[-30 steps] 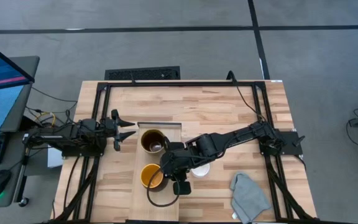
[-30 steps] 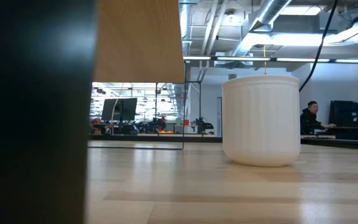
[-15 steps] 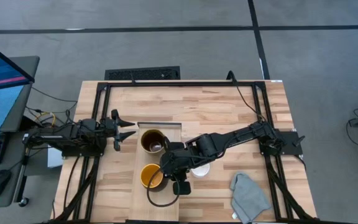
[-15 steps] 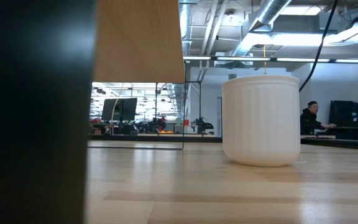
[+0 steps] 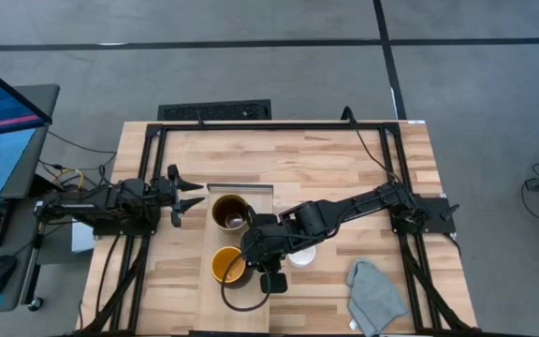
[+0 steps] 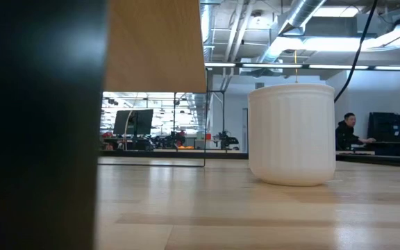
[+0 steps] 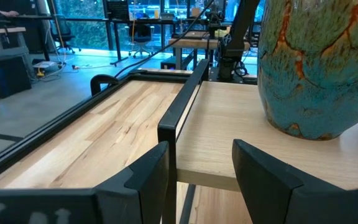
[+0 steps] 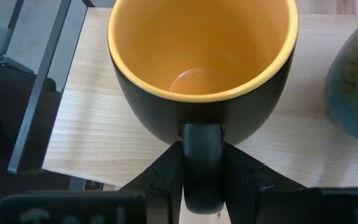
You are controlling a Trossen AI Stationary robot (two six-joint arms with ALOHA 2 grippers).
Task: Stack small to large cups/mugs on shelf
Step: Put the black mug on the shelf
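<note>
Nothing differs from before: your right tool [image 8: 202,163] stays clamped on the dark mug's [image 8: 202,68] handle on the shelf [image 5: 215,295]; left tool [image 7: 201,165] stays apart.

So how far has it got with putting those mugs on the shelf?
The large brown mug already stands on the pale shelf. The right gripper is shut on the handle of the dark mug with the yellow inside, which is over the shelf in front of the brown one. The small white mug is on the tabletop, not yet shelved. The left gripper waits open beside the shelf.
</note>
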